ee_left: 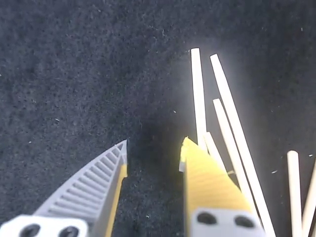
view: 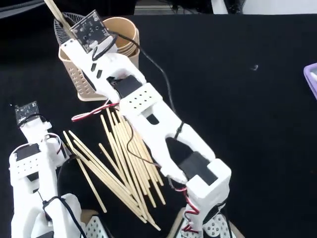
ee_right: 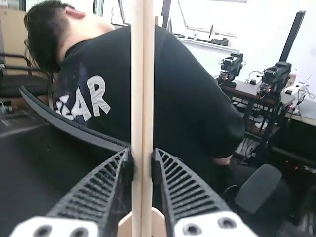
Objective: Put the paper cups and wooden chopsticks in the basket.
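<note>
Wooden pair in the grip: two chopsticks [ee_right: 141, 74] are standing pressed together between the ribbed fingers of the right gripper [ee_right: 142, 154], which is clamping narrowly on them. Their long axis is running upright, across the fingers.
Where that pair is hanging: in the high view it is poking up at the far left of the table, directly over the beige slatted basket [view: 79, 82]. The drop point is probably lying almost straight below the hand.
Paper cups: the stacked paper cups [view: 124, 34] are sitting at the basket's far side, seemingly already inside it.
Heap on the table: the loose chopsticks [view: 124, 158] are lying fanned on the black cloth [view: 237, 99] between the two arms, most of them pointing roughly toward the basket.
Left gripper: the left gripper [ee_left: 154, 145] is hovering low over the cloth with its jaws partly open, holding nothing. The nearest sticks are lying just beside its yellow finger, not between the two.
Nearer arm: the left is sitting closer to the heap and the right closer to the basket.
</note>
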